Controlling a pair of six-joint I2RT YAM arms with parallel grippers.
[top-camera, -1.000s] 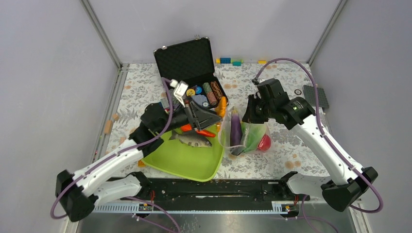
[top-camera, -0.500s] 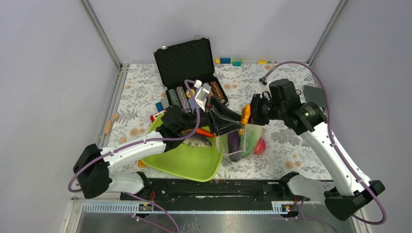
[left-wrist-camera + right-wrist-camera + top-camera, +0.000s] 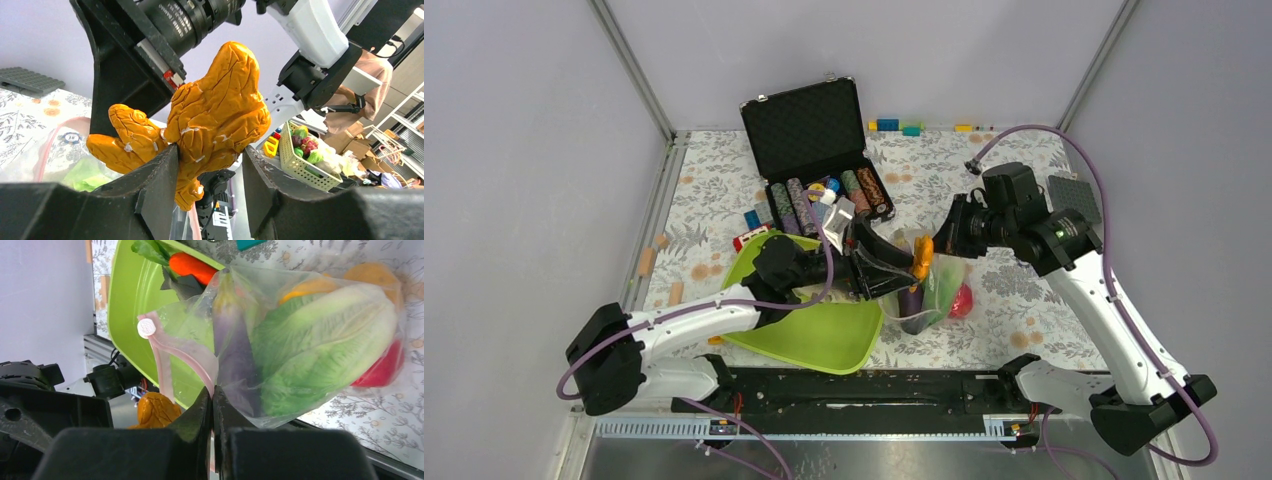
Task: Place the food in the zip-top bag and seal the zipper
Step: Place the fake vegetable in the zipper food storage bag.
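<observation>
The left gripper (image 3: 207, 162) was clamped on a lumpy orange toy food (image 3: 215, 110), held in the air just beside the mouth of the zip-top bag (image 3: 200, 320). The right gripper (image 3: 212, 392) was pinched shut on the bag's rim at the pale pink zipper (image 3: 175, 347), lifting that edge so the mouth stood open toward the left arm.

The bag lay on the flowered table, touching the lime-green tray (image 3: 130, 305). Inside it were a purple eggplant (image 3: 235, 350), green lettuce (image 3: 320, 340), a red apple (image 3: 387, 367) and 2 yellow-orange pieces too blurred by the plastic to name.

By my reading the task was well past halfway. At least 5 foods were bagged and 1 more was at the opening. An orange carrot (image 3: 192, 267) and a green leaf sat on the tray, not yet packed. The left arm hid much of the tray from above, so more could have remained there. The zipper was unsealed.
</observation>
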